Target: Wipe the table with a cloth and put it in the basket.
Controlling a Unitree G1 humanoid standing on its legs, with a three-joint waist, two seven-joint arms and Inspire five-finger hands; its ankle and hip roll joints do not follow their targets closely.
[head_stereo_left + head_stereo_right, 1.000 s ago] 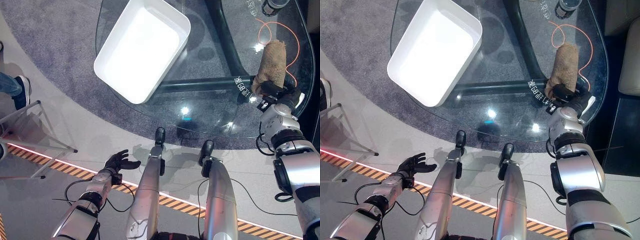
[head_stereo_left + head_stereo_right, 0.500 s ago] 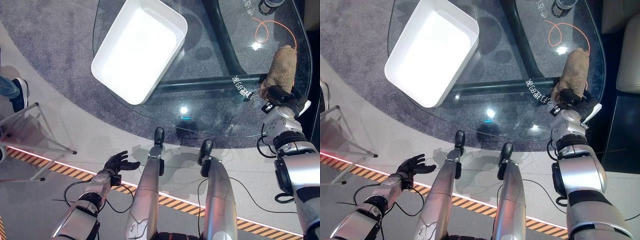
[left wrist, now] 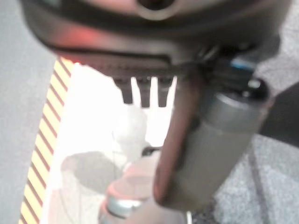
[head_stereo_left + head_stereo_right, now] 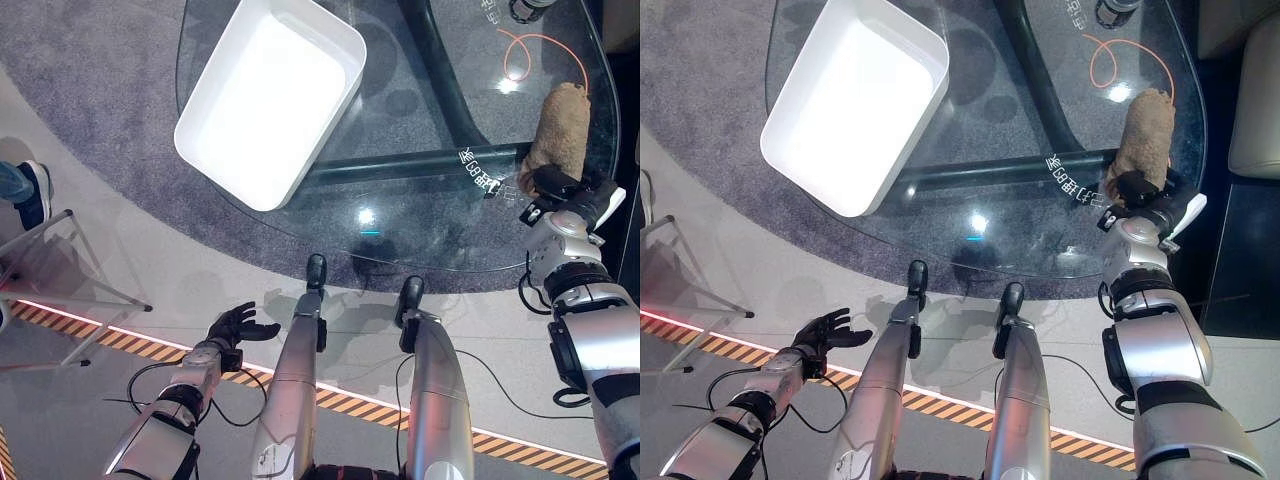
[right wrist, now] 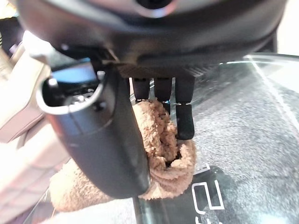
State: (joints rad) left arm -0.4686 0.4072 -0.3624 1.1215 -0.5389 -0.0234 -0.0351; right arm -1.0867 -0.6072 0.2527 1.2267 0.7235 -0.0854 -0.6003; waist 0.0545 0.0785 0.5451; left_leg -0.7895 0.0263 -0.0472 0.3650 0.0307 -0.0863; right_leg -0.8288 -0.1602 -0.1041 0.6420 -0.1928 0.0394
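At the right edge of the frame, the robot's right hand [image 4: 553,187] has its fingers [image 5: 184,114] and thumb clenched round the near end of a brown cloth [image 4: 561,122], which lies rolled on the glass tabletop [image 4: 420,215] close to its right rim. The left hand [image 4: 237,325] hangs low at lower left, away from the tabletop, fingers loosely spread and grasping nothing. The white basket [image 4: 208,143] sits at upper left, well apart from the cloth, with nothing visible inside it. The risk from here, I'd judge: the bunched cloth wipes only a narrow strip, or slips over the nearby rim, since the hold takes just one end.
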